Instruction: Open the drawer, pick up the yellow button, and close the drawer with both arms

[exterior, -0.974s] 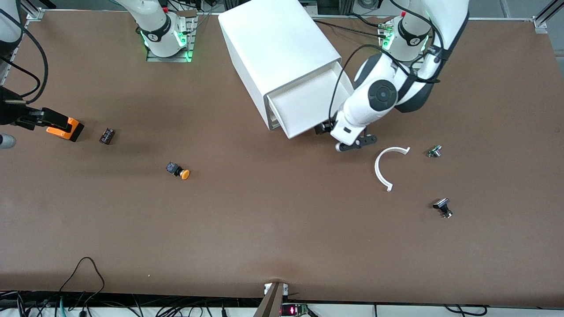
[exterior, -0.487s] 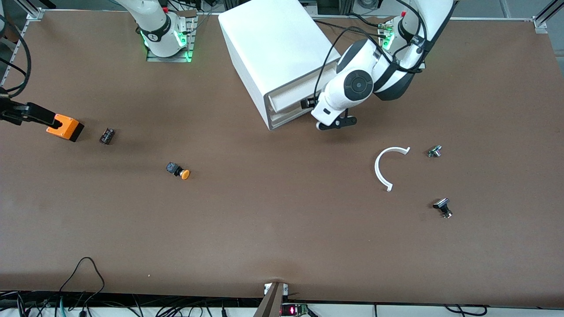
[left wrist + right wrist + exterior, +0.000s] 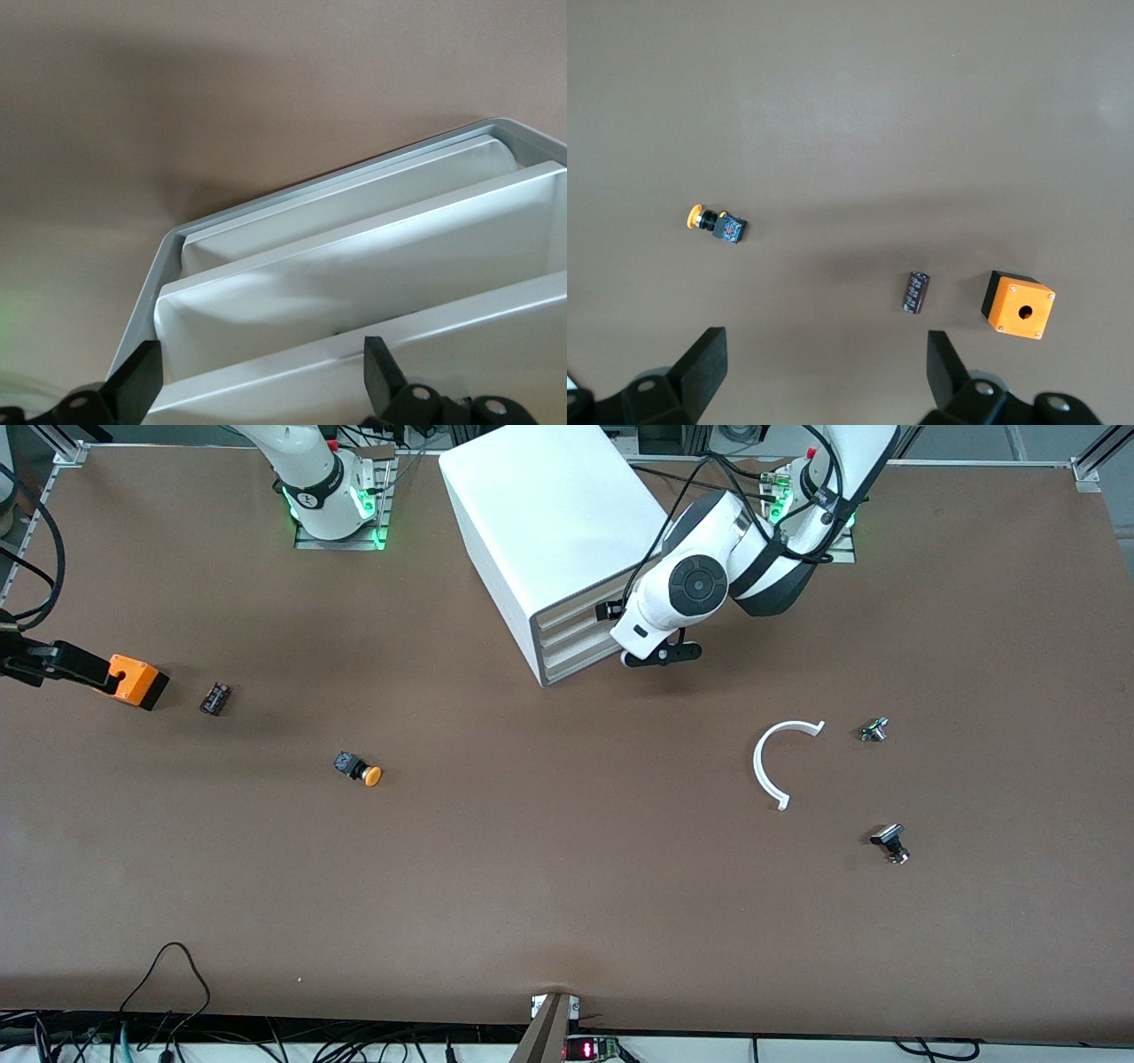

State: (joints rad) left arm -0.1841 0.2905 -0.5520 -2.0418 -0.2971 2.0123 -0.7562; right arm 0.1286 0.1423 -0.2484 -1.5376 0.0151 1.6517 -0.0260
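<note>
The white cabinet [image 3: 554,514] stands between the arms' bases, and its top drawer [image 3: 571,609] sits flush with the two below it. My left gripper [image 3: 625,642] is right at the cabinet's front, open. In the left wrist view its gripper [image 3: 259,382] has the fingertips spread over the top drawer's front [image 3: 461,345], with nothing between them. The orange-capped button [image 3: 359,769] lies on the table, nearer the front camera than the cabinet. My right gripper [image 3: 62,662] hangs open above the right arm's end of the table. In the right wrist view that gripper [image 3: 824,372] is empty, with the button [image 3: 716,223] off to one side.
An orange box with a hole [image 3: 137,682] and a small black cylinder [image 3: 215,698] lie under the right gripper's area. A white curved strip [image 3: 784,762] and two small black-and-silver parts [image 3: 873,729] [image 3: 890,843] lie toward the left arm's end.
The top drawer was pulled far out a second ago and now sits shut, with the left gripper following it in. The right gripper has drifted slightly toward the table's end.
</note>
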